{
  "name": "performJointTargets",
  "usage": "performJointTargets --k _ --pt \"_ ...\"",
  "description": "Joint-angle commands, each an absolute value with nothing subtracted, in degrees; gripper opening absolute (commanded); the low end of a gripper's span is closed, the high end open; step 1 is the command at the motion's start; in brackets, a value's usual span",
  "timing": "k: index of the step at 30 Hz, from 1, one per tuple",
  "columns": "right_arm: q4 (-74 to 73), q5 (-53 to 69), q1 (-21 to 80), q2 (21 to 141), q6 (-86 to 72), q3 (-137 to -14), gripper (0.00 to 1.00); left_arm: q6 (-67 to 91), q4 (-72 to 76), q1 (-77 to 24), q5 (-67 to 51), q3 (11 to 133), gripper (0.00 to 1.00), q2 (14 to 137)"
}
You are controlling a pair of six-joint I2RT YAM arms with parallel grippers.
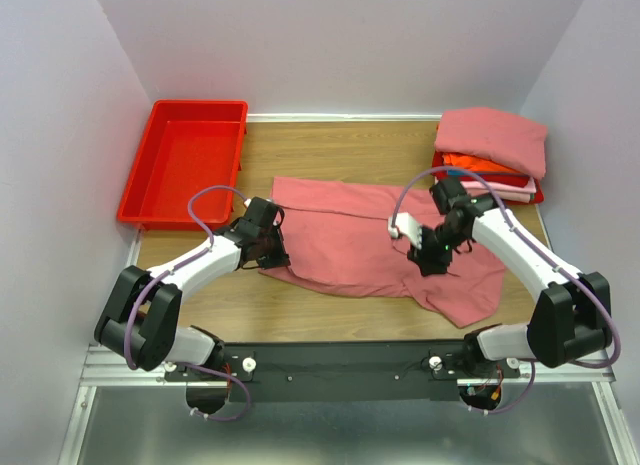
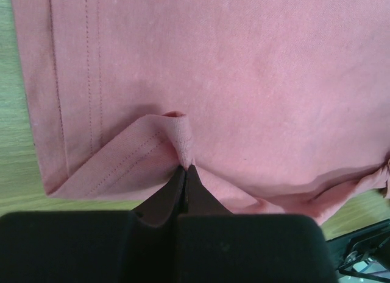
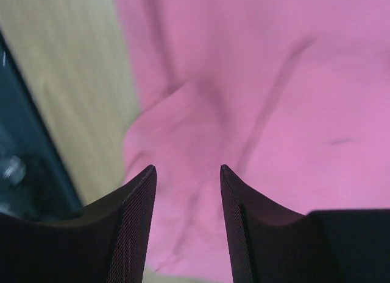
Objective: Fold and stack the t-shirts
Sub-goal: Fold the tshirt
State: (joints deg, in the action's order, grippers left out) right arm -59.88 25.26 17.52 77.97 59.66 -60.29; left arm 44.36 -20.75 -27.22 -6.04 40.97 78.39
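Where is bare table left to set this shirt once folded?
Bare table runs along the far edge between bin and stack, and in a near strip between shirt and near edge. The middle is crowded: the shirt, left end effector pinching it, right end effector open over it.

Spread shirt (image 1: pixel 350 235) salmon-pink, paired stitch lines along hem. Stack (image 1: pixel 492 160): top shirt (image 1: pixel 492 135) pink, orange layer (image 1: pixel 478 166) beneath, red lowest. Bin (image 1: pixel 185 170) red. Table (image 1: pixel 330 140) light wood grain. Arms (image 1: pixel 200 260) white, black joints.
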Motion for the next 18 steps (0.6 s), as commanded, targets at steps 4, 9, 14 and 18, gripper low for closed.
performJointTargets --k 4,9,14,18 --pt "-66.5 12.0 17.4 77.3 60.5 -46.9 0.53 42.4 -19.4 -26.5 -7.6 40.8 0.0 79.7" --pt "-62.8 8.6 19.0 79.6 57.1 -46.4 0.53 42.7 -19.6 -26.5 -7.6 40.9 0.0 79.2" --pt "-58.5 5.8 21.9 82.2 53.6 -44.1 0.53 43.1 -19.9 -26.4 -7.6 41.0 0.0 78.6" --pt "-56.3 6.2 22.6 82.8 52.4 -43.9 0.51 43.2 -19.6 -26.3 -7.8 41.0 0.0 78.7"
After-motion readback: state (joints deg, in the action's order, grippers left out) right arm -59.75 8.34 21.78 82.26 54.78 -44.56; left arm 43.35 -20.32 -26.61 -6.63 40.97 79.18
